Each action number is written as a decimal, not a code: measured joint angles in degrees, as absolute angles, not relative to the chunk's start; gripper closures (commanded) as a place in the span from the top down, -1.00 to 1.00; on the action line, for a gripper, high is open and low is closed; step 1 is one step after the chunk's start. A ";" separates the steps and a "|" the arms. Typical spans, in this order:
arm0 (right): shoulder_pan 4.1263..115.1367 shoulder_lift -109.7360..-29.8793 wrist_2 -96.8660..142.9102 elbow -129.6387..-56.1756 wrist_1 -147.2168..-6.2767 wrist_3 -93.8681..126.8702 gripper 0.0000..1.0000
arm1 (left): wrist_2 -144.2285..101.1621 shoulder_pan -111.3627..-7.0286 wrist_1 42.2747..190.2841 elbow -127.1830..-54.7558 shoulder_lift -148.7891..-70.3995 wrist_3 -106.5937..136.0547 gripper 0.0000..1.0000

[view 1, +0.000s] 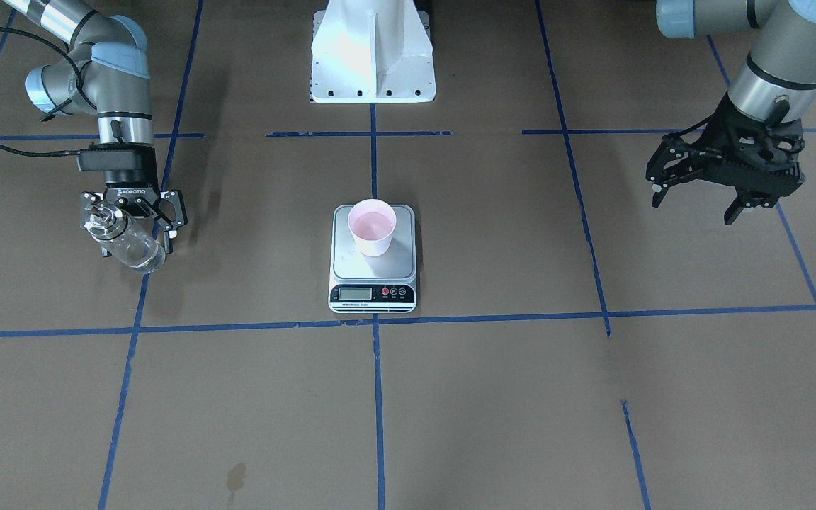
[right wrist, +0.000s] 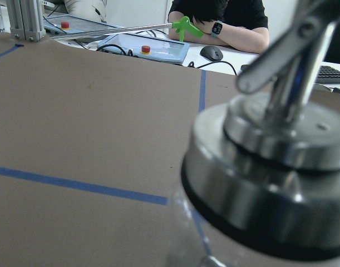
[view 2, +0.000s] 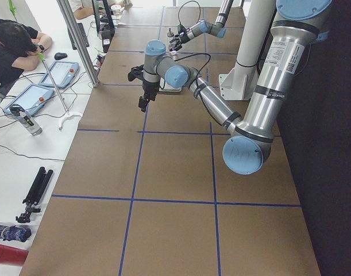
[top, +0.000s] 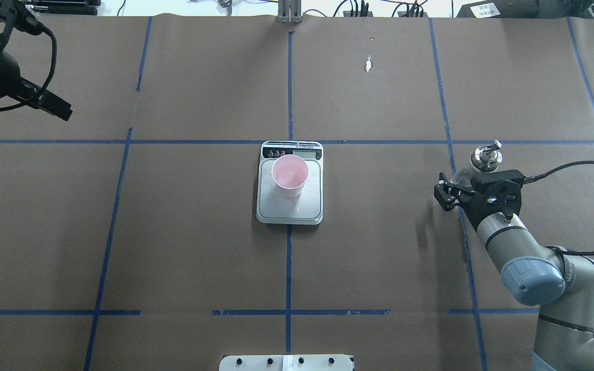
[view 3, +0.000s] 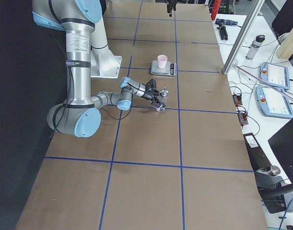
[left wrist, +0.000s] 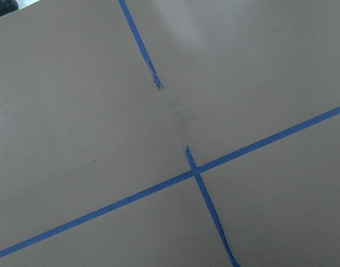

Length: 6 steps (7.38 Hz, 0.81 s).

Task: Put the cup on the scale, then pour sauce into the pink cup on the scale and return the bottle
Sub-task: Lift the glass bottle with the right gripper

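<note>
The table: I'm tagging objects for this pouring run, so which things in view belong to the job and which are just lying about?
Job:
- cup, standing on the scale
- bottle, standing between the right gripper's open fingers

Lying about:
- small white mark on the table paper
- folded black tripod on the side bench
- touchscreen pendant on the same bench

Pink cup, silver scale, clear silver-capped bottle, blue-lined brown table.

Two fixed cameras look steeply down on the brown paper-covered desk from opposite sides, sharing the flat silver-topped square scale; two more view along it from either end; wrist cameras sit close in
</note>
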State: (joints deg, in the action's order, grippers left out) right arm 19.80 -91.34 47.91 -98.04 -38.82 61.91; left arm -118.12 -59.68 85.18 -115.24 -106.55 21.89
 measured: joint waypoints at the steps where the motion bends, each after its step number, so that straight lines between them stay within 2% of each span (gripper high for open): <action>1: 19.86 -91.32 47.96 -98.02 -38.44 61.72 0.45 | -118.12 -59.68 85.17 -115.23 -106.58 21.89 1.00; 2: 20.01 -91.33 48.13 -98.00 -38.07 61.35 0.04 | -118.12 -59.68 85.17 -115.23 -106.59 21.89 1.00; 3: 20.53 -91.35 48.85 -98.01 -37.85 60.54 -0.99 | -118.13 -59.68 85.14 -115.23 -106.61 21.88 1.00; 6: 23.23 -91.28 52.19 -98.86 -35.72 57.19 -1.00 | -118.13 -59.90 85.03 -115.23 -106.67 21.91 1.00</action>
